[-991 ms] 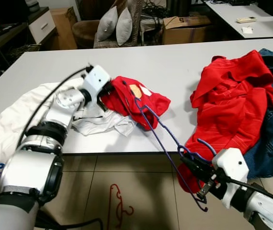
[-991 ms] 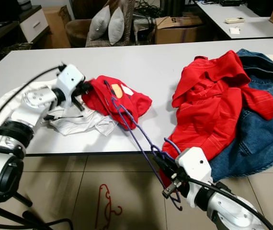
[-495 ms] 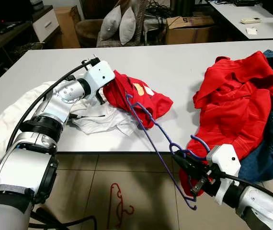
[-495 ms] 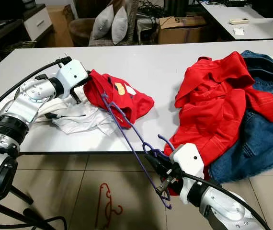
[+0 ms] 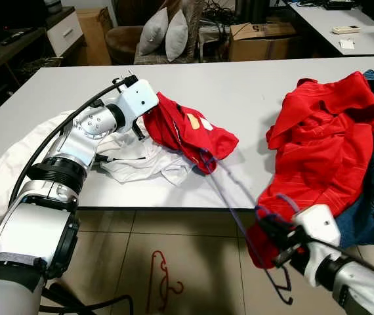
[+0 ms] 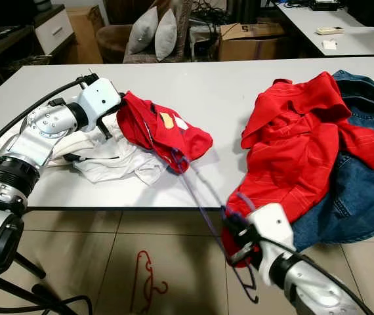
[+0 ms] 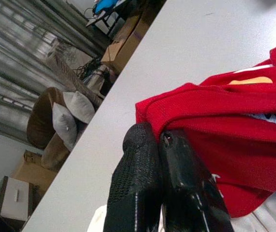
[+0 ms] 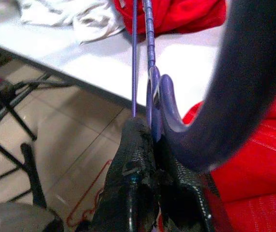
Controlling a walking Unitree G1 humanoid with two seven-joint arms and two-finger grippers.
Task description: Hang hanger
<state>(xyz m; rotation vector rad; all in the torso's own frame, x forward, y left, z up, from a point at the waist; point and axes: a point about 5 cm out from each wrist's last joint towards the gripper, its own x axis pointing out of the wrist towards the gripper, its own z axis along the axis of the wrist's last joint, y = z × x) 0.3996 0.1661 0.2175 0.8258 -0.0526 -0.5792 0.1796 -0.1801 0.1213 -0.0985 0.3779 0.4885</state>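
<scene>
left gripper (image 7: 160, 159) pinching red shirt (image 5: 190, 131) on table (image 5: 239, 92), 10 o'clock | right gripper (image 8: 152, 145) clamped on purple hanger (image 5: 239, 210), 5 o'clock, off table edge, far end over shirt

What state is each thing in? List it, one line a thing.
Left tool: shut on red shirt, lifting its edge.
Right tool: shut on purple hanger.
Purple hanger: far end over red shirt.
Red jacket: crumpled on table.
Red hanger: lying on floor.
</scene>
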